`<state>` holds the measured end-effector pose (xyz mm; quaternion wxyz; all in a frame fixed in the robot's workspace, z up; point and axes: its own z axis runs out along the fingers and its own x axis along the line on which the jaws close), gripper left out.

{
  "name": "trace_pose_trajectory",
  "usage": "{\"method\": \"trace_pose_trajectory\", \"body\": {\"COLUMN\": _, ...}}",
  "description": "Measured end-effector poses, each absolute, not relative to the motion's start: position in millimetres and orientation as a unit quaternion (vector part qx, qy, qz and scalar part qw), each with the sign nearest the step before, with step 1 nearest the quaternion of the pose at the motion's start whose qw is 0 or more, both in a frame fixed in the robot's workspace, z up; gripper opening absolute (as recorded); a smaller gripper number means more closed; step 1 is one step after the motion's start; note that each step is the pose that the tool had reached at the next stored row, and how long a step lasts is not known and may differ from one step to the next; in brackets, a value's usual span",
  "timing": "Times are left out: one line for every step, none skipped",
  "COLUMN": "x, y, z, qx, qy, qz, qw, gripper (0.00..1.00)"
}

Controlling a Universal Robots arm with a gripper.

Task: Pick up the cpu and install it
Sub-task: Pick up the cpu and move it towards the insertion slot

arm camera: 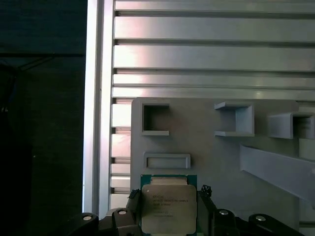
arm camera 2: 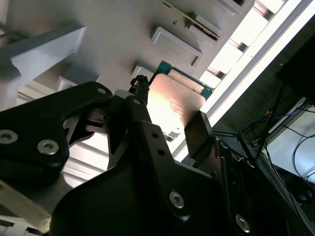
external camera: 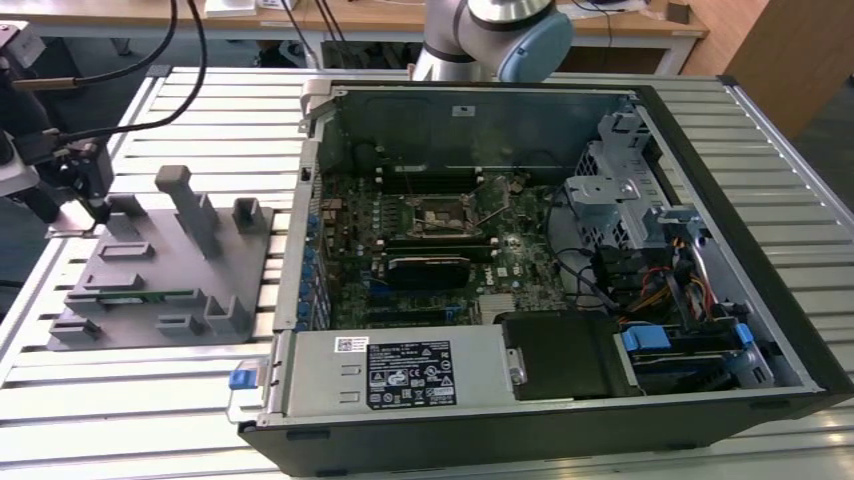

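Observation:
The cpu (arm camera: 169, 209) is a flat square chip with a silvery top and a green rim. My gripper (arm camera: 169, 194) is shut on it, with one dark finger against each of two opposite edges. In the second wrist view the cpu (arm camera 2: 174, 105) sits between the gripper's (arm camera 2: 171, 105) two fingertips, just over the grey tray (arm camera 2: 98, 14). In the exterior view the gripper (external camera: 83, 200) hangs at the far corner of the grey tray (external camera: 147, 290), on the exterior view's left. The dark square socket (external camera: 441, 215) lies on the motherboard inside the open computer case (external camera: 747, 330).
Raised grey holders and posts (external camera: 187, 200) stand on the tray, and a thin green memory strip (external camera: 134, 295) lies in it. The tray (arm camera: 221, 162) rests on a slatted metal table (arm camera: 211, 54), close to that table's edge (arm camera: 93, 98). Cables (external camera: 160, 60) hang behind the gripper.

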<state>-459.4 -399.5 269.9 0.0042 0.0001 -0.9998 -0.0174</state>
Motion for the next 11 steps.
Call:
{"method": "trace_pose_trajectory", "body": {"x": -459, "y": -399, "z": 271, "qx": 0.0, "qy": -1.0, "qz": -0.017, "qw": 0.004, "gripper": 0.54}}
{"method": "trace_pose_trajectory", "body": {"x": -459, "y": -399, "z": 273, "qx": 0.0, "qy": -1.0, "qz": -0.017, "qw": 0.004, "gripper": 0.54}}
{"method": "trace_pose_trajectory", "body": {"x": -459, "y": -399, "z": 275, "qx": 0.0, "qy": -1.0, "qz": -0.017, "qw": 0.004, "gripper": 0.54}}
{"method": "trace_pose_trajectory", "body": {"x": -459, "y": -399, "z": 276, "qx": 0.0, "qy": -1.0, "qz": -0.017, "qw": 0.004, "gripper": 0.54}}
{"method": "trace_pose_trajectory", "body": {"x": -459, "y": -399, "z": 278, "qx": 0.0, "qy": -1.0, "qz": -0.017, "qw": 0.004, "gripper": 0.54}}
{"method": "trace_pose_trajectory", "body": {"x": -459, "y": -399, "z": 280, "qx": 0.0, "qy": -1.0, "qz": -0.017, "qw": 0.004, "gripper": 0.54}}
{"method": "trace_pose_trajectory", "body": {"x": -459, "y": -399, "z": 281, "qx": 0.0, "qy": -1.0, "qz": -0.017, "qw": 0.004, "gripper": 0.54}}
{"method": "trace_pose_trajectory", "body": {"x": -459, "y": -399, "z": 283, "qx": 0.0, "qy": -1.0, "qz": -0.017, "qw": 0.004, "gripper": 0.54}}
{"method": "trace_pose_trajectory", "body": {"x": -459, "y": -399, "z": 285, "qx": 0.0, "qy": -1.0, "qz": -0.017, "qw": 0.004, "gripper": 0.54}}
{"method": "trace_pose_trajectory", "body": {"x": -459, "y": -399, "z": 286, "qx": 0.0, "qy": -1.0, "qz": -0.017, "qw": 0.004, "gripper": 0.54}}
{"method": "trace_pose_trajectory", "body": {"x": -459, "y": -399, "z": 288, "qx": 0.0, "qy": -1.0, "qz": -0.017, "qw": 0.004, "gripper": 0.54}}
